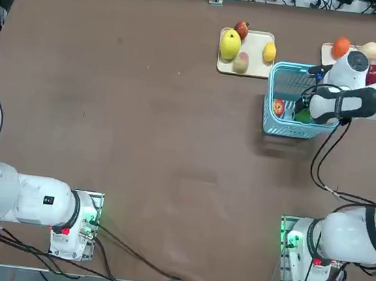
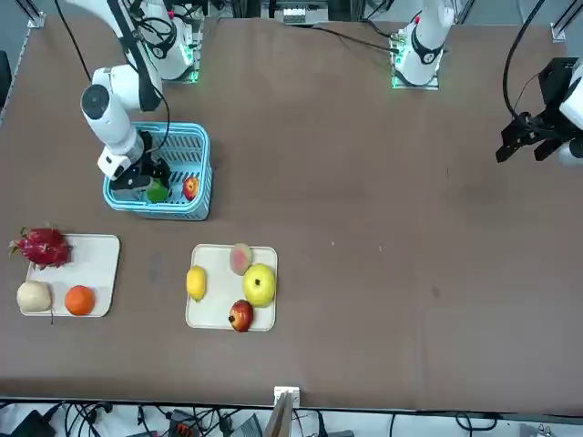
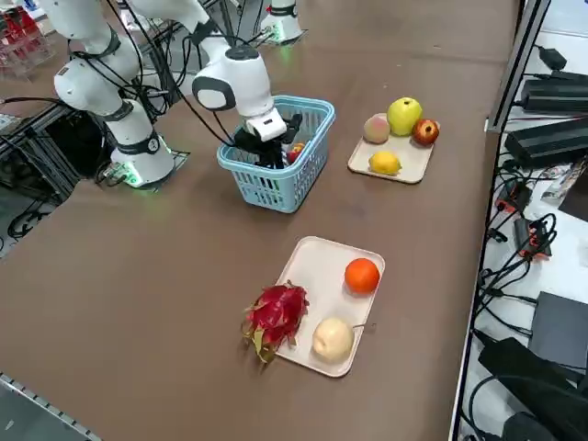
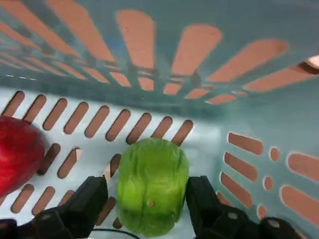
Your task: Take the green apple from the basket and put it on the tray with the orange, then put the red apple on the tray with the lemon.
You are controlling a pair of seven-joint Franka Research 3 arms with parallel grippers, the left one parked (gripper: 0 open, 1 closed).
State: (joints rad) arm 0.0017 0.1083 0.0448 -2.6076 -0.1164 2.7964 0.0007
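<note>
Two fingers: the right gripper (image 4: 149,199) is down inside the basket (image 1: 280,128), one finger on each side of the green apple (image 4: 152,186). They sit wide and close by its sides; I cannot tell if they squeeze it yet.
Green apple: on the basket floor.
Red apple (image 4: 17,154): just beside it, in the same basket.
Far tray (image 1: 257,53): holds the lemon (image 1: 269,52) and three other fruits.
Other tray (image 3: 317,266): holds the orange (image 3: 362,275).

Basket (image 4: 164,74) wall and red apple (image 4: 17,152) crowd the gripper (image 4: 149,199).
</note>
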